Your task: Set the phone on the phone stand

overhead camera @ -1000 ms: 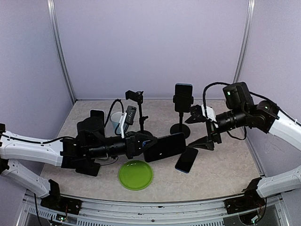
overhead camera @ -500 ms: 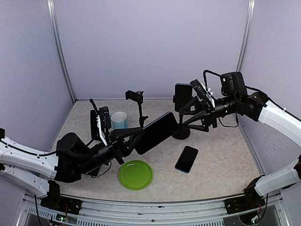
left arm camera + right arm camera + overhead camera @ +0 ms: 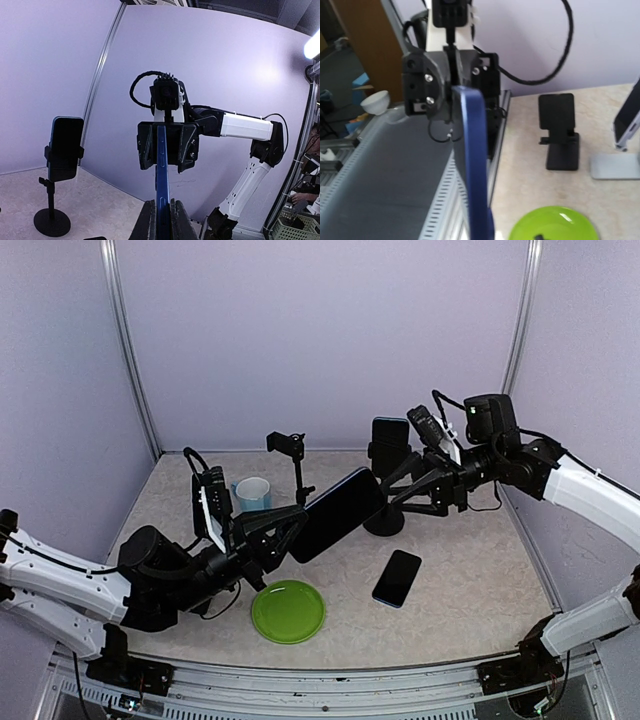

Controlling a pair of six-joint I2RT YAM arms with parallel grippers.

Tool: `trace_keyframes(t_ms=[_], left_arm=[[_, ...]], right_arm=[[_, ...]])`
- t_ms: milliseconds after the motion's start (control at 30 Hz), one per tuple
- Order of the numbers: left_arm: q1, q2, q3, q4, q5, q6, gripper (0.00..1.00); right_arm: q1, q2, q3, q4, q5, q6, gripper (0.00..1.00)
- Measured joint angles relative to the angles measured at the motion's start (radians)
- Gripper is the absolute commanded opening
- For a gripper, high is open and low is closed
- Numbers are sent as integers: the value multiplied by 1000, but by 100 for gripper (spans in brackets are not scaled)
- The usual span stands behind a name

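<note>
Handover shaping up here: the left gripper (image 3: 296, 530) is clamped on the low end of the phone (image 3: 337, 514), which is held aloft with its long axis slanting up toward the right gripper (image 3: 397, 487), whose jaws stand apart either side of the top end, not yet pinching

Top view: you look down from high at the near edge over the whole beige counter (image 3: 470, 600).
Left wrist: you face the right arm (image 3: 240, 127), close along the dark blue flat phone (image 3: 162, 170), edge-on.
Right wrist: you face the left arm (image 3: 440, 65), equally close.
Shared: that phone.
</note>
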Motion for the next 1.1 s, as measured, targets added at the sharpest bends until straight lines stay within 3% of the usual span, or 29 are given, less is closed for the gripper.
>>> trace_keyframes(t_ms=[300,433,467,500,633,700,800,1100], left_arm=[[-10,50,6,35,24,11,0],[-9,84,27,47,21,15,0],[-9,91,30,53,17,15,0],[-9,97,33,58,12,15,11],[-10,110,51,64,7,14,55],[-14,111,85,44,7,19,62],[-16,97,159,-79,-11,31,64],[35,69,489,-822,7,60,62]], right_arm=[[0,16,-22,43,-41,49,17],[0,16,-22,41,-50,44,11],[0,15,-23,41,-51,43,4],[0,14,-24,41,-51,40,0],[-3,8,-27,31,-35,7,0],[-3,8,-27,-4,-5,-31,0],[-2,8,-13,-98,50,-126,0],[18,11,105,-316,229,-375,0]])
